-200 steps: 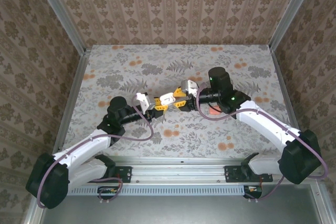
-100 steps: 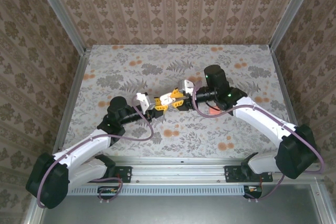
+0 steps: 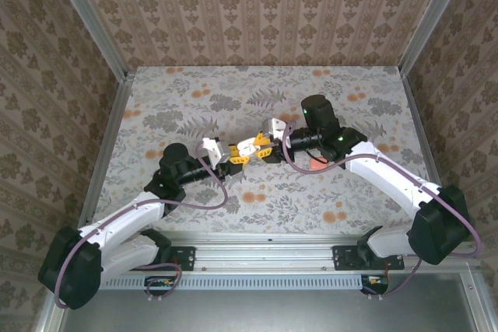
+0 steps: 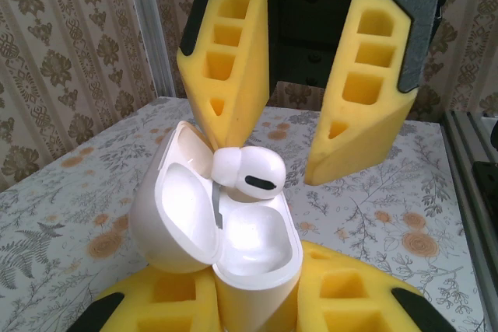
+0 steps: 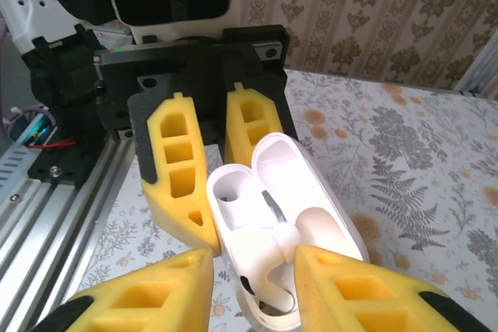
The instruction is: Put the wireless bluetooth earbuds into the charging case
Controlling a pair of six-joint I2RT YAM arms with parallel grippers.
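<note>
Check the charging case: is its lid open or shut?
Open: the charging case shows its lid swung back and an earbud at its mouth.

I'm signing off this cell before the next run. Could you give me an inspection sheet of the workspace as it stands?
Surface: floral tablecloth covers the table.
Job's things: white charging case, lid open, held off the table; white earbud sits at its mouth, not fully seated.
Clutter: coral item on the cloth, partly hidden under the right arm.
Grippers: left gripper shut on the charging case; right gripper has a finger on each side of the earbud, grip unclear.
Cables: purple cables hang in loops off the arms, away from the case.
Surroundings: patterned walls; aluminium rail along the near edge.
</note>
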